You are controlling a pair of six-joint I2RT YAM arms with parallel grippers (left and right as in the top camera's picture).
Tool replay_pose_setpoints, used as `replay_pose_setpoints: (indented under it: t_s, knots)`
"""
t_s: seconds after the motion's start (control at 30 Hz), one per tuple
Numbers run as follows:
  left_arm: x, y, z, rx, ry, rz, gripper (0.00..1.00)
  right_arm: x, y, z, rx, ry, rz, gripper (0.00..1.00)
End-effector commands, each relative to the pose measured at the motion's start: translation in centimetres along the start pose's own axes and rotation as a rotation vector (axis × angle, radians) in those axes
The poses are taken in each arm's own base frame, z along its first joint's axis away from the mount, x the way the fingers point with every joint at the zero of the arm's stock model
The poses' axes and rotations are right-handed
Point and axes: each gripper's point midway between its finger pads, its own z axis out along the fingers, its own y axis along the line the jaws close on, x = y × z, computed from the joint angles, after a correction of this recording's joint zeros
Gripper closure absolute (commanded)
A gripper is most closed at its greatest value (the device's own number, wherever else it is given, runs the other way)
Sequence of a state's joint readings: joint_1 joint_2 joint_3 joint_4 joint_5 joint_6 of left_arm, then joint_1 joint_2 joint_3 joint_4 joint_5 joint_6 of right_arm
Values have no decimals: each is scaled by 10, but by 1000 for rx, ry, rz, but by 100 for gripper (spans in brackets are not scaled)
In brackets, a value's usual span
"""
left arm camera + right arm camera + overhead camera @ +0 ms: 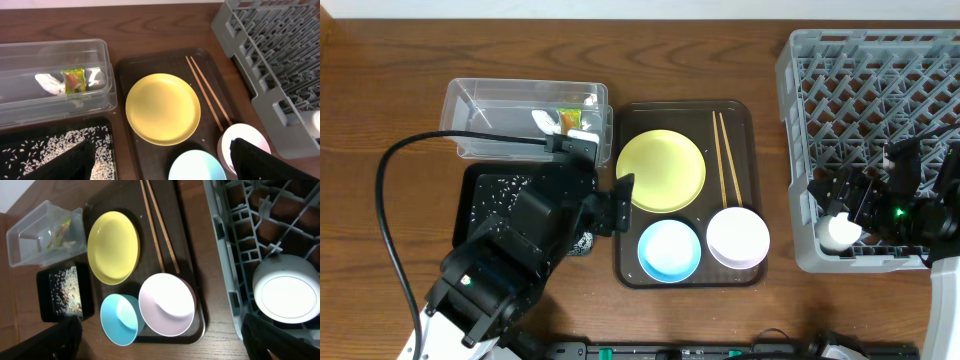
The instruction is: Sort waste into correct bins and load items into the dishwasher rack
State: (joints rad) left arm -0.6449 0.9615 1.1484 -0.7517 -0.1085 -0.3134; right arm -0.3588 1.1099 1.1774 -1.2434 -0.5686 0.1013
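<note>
Just left of the worktop's middle, the left gripper hangs with its jaws spread wide and nothing between them, over the seam between the black tray and the dark brown serving tray. Toward the near right corner, the right gripper is likewise spread wide and empty. The white cup sits base-up in the near left corner of the grey dishwasher rack, just beside one finger and not gripped.

On the near end of the serving tray the light-blue bowl and the pale pink bowl stand side by side, upright and touching or nearly so. The black tray, toward the left edge, is strewn with loose rice grains.

Farther back on the serving tray lies the yellow plate, with the wooden chopsticks lying parallel just to its right.

Toward the far left, the clear plastic tub holds the green-and-orange snack wrapper and crumpled white paper scraps. The rack runs along the right edge to the far corner.
</note>
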Motion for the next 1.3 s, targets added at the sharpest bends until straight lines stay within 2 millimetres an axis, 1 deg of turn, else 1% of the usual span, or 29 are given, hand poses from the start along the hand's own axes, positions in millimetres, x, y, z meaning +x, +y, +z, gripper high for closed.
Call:
replay_pose_setpoints:
  t_s: [0.0,0.13,0.2,0.33,0.47,0.57,0.67,0.77,0.9,1.17,1.27]
  knots:
    - [0,5,-1,-26,6,11,11,-3,2,-5,-3,-21,-12,1]
    - [-8,27,-7,-141,-55,13,11,-3,2,-5,-3,-21,-12,1]
    - [-11,37,-11,-171,-96,7,11,-3,2,-5,-3,-21,-12,1]
    - [-16,49,-18,-126,-194,40,11,-3,2,-5,-3,-21,-12,1]
    - [-14,57,-24,-48,-302,117,10,-3,2,-5,-3,-21,-12,1]
    - [-5,66,-29,-39,-368,150,11,-3,2,-5,-3,-21,-12,1]
    - [11,75,-31,-54,-409,154,10,-3,2,-5,-3,-21,-12,1]
    - [30,79,-28,-59,-425,153,10,-3,2,-5,-3,-21,-12,1]
    - [48,83,-21,-57,-448,156,10,-3,2,-5,-3,-21,-12,1]
    - [77,92,5,-58,-488,174,10,-3,2,-5,-3,-20,-12,1]
    - [86,98,13,-76,-498,170,10,-3,2,-5,-3,-21,-12,1]
